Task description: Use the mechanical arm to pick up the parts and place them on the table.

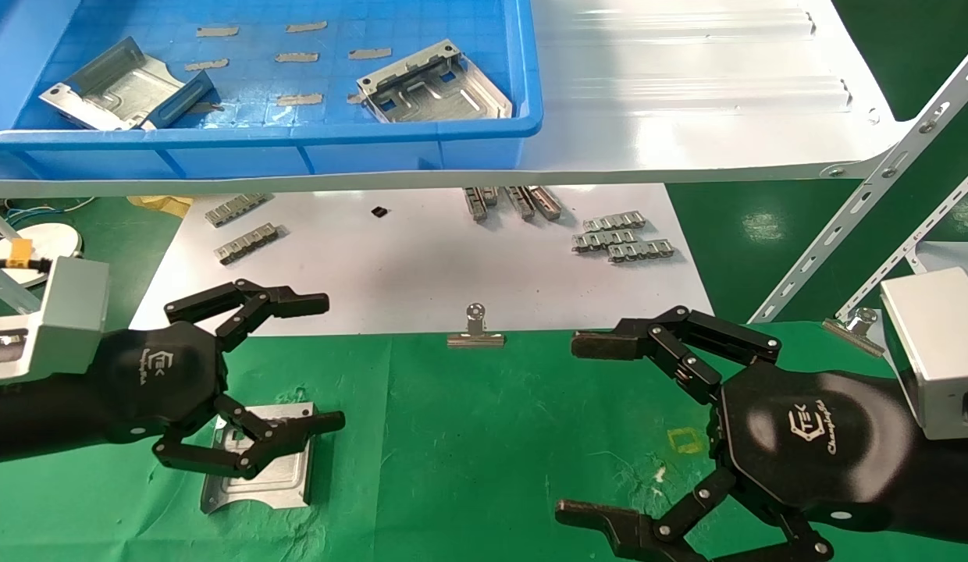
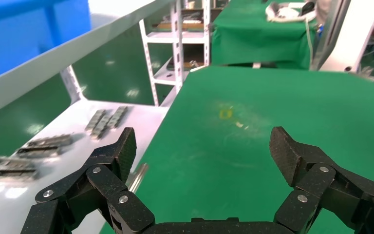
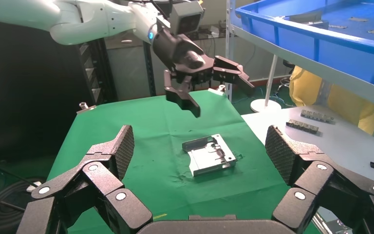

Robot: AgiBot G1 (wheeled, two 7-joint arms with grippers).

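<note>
One silver-grey part (image 1: 258,468) lies flat on the green-cloth table (image 1: 468,453), near its front left. My left gripper (image 1: 328,363) is open and empty. It hovers above that part, one finger over the part's upper edge, and does not touch it. The right wrist view shows the same part (image 3: 209,155) with the left gripper (image 3: 219,95) raised above it. My right gripper (image 1: 574,428) is open and empty over the table's right side. Two more parts (image 1: 117,86) (image 1: 433,86) lie in the blue bin (image 1: 336,148) on the shelf.
The glossy white shelf (image 1: 687,94) overhangs a matte white board (image 1: 421,265) that carries small link strips (image 1: 621,238). A binder clip (image 1: 476,328) holds the cloth's far edge and another (image 1: 855,324) sits at the right. Slanted metal struts (image 1: 866,195) stand at the right.
</note>
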